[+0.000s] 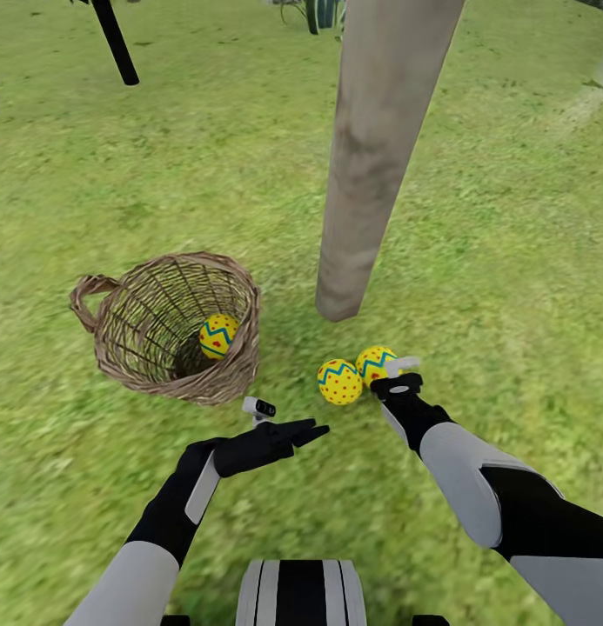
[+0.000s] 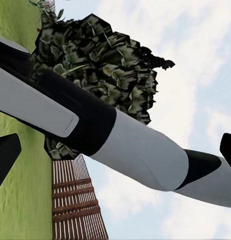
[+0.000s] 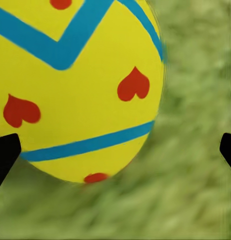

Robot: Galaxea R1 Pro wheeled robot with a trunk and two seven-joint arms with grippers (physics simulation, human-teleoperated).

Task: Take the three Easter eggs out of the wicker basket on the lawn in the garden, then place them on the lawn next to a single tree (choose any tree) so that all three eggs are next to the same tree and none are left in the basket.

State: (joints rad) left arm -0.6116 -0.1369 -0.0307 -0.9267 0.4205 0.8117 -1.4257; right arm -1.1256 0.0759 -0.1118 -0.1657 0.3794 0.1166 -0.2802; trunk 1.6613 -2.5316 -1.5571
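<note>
The wicker basket [image 1: 175,326] stood upright on the lawn [image 1: 510,261], left of the pale tree trunk [image 1: 371,165], with one egg [image 1: 218,336] inside it. Two eggs rested on the grass just near of the trunk base: one [image 1: 339,382] to the left, the other [image 1: 376,363] touching it on the right. The right hand [image 1: 398,380] sat at this second egg [image 3: 75,85], fingertips spread wide either side, not clamped. The left hand [image 1: 279,435] hovered near the basket's near rim; I could not tell its opening.
</note>
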